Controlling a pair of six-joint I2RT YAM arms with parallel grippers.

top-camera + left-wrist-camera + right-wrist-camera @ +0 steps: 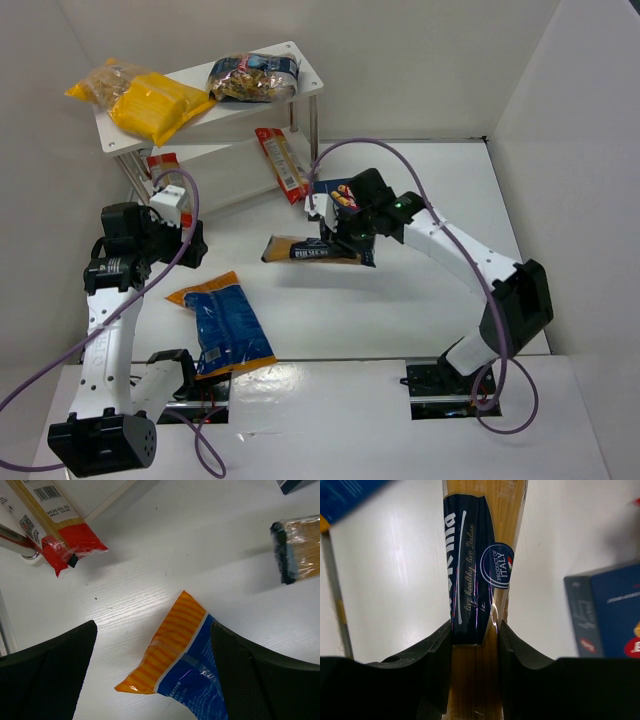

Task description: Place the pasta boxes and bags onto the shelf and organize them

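Jaws of the right gripper [475, 630] are clamped narrow on the spaghetti pack [470, 570], one pad on each long side, just behind its dark-blue label. Jaws of the left gripper [152, 625] stand wide and hold nothing.

Largest item: the shelf [310, 85], at the far left of the table. Its upper board carries yellow bags [155, 100] at the left end and a dark, mixed-colour bag [252, 78] at the right end. A red-and-white pack [282, 165] leans against its right post, and a second one [162, 165] lies at its left foot.

Next: the blue bag [225, 325] with the orange end lies flat on the near left of the table, directly under your open left gripper.

Then the spaghetti pack, mid-table. Its long axis runs left to right, and your right gripper grips it near the right end, so most of its length projects left. It is clear of the table.

Smallest: the pasta box [335, 190], just beyond the right gripper, apart from the pack.

Key relation: the shelf lies far and left of the held pack, which points left rather than along the slanted boards. You will probably need to turn it into line before sliding it in. The right arm owns this move.
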